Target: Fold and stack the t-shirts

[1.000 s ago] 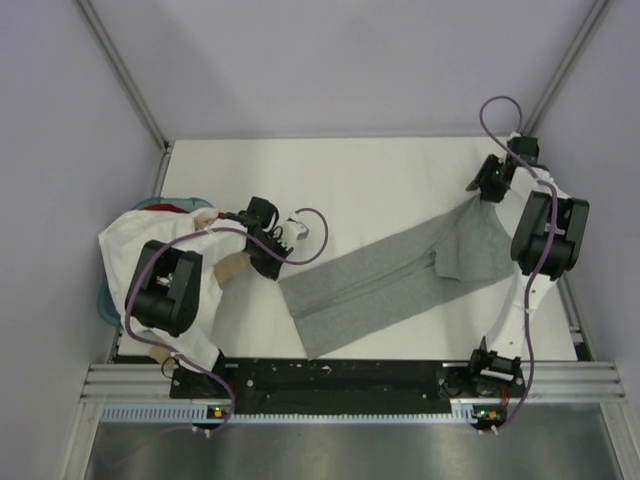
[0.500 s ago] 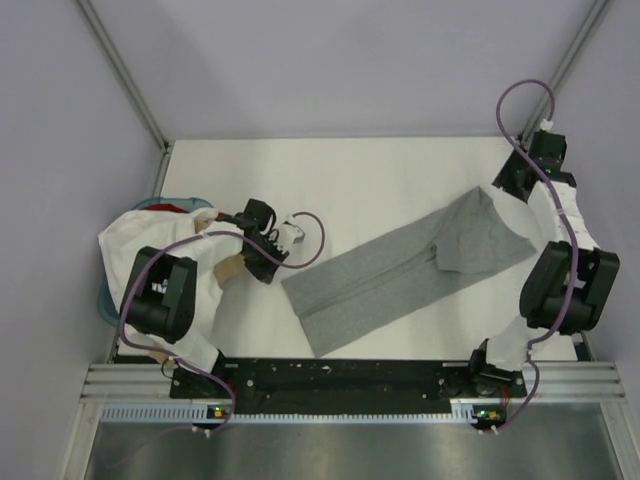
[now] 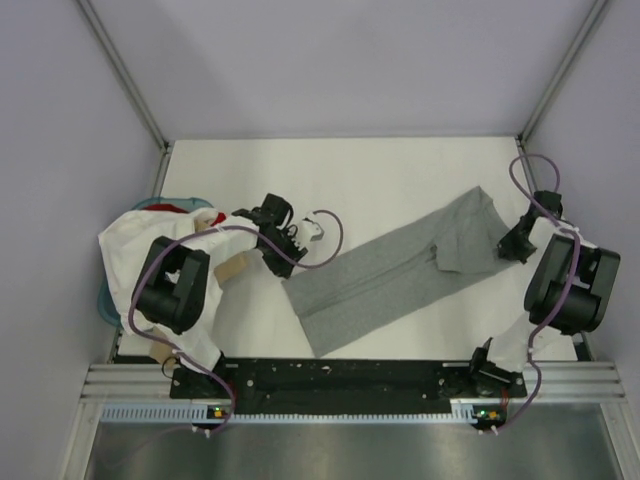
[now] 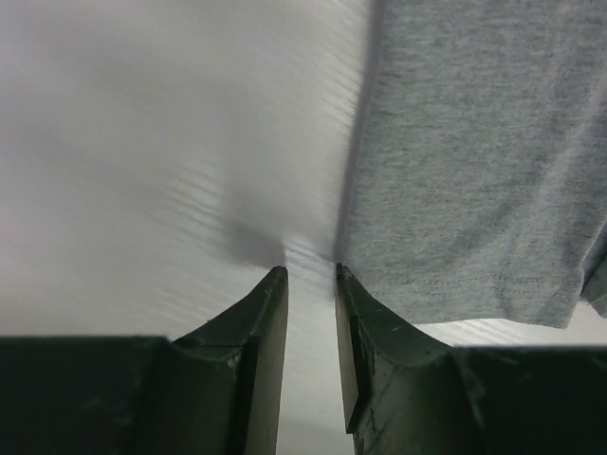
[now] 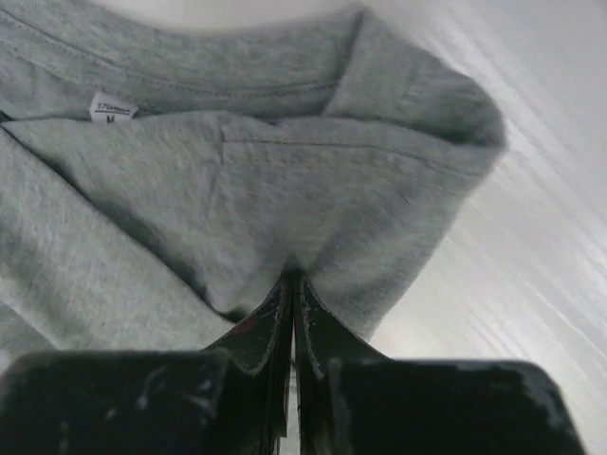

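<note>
The heather-grey t-shirt [image 3: 400,275] lies as a long diagonal strip across the middle of the table. My left gripper [image 3: 308,236] hovers low over the table just off the strip's left end. In the left wrist view it [image 4: 311,275] is narrowly open and empty, with the shirt's hem [image 4: 474,171] just right of its fingers. My right gripper [image 3: 506,247] is at the strip's right end. In the right wrist view it [image 5: 292,277] is shut on a fold of the grey shirt [image 5: 237,190] near the collar and label.
A pile of other tees sits at the left edge: a white one [image 3: 130,250] on top, a bit of red [image 3: 175,207] behind it, a tan patch [image 3: 232,268], over a blue basket rim [image 3: 104,300]. The arm bases stand on the black rail [image 3: 340,375] at the near edge.
My right arm swung from the far right corner back toward the near side and now grips the shirt's right end. My left gripper shifted slightly right toward the shirt's left end.
</note>
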